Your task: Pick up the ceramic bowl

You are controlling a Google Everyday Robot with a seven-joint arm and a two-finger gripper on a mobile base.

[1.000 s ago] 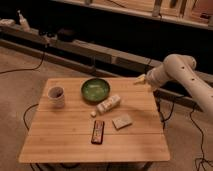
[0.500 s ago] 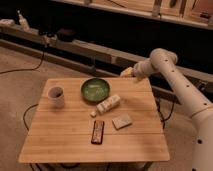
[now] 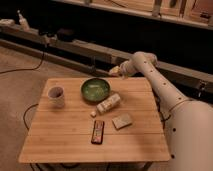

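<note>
- The ceramic bowl (image 3: 95, 89) is round, shallow and glossy green, with a dark rim and a paler, speckled green inside. It is wider than the white mug (image 3: 55, 96).
- The bowl stands on the far half of the wooden table (image 3: 60, 135), near the middle of its width. The mug is well to its left. A white bottle (image 3: 109, 103) lies on its side just in front of the bowl, to the right, close to the rim or touching it.
- The bowl sits upright with its mouth facing up. Being round, it has no long axis and points no particular way.
- The gripper (image 3: 116, 71) hangs in the air over the far edge of the table, just behind the bowl and to its right, apart from the rim. The arm reaches in from the right. The gripper is part open, and it holds nothing that shows.
- Nearer the front lie a small white piece (image 3: 93, 114), a dark flat bar (image 3: 98, 132) and a tan block (image 3: 122, 121).
- Against the frames of a second and half a second ago, the gripper has travelled leftward, closing on the bowl. The bowl, mug and other things lie where they lay.
</note>
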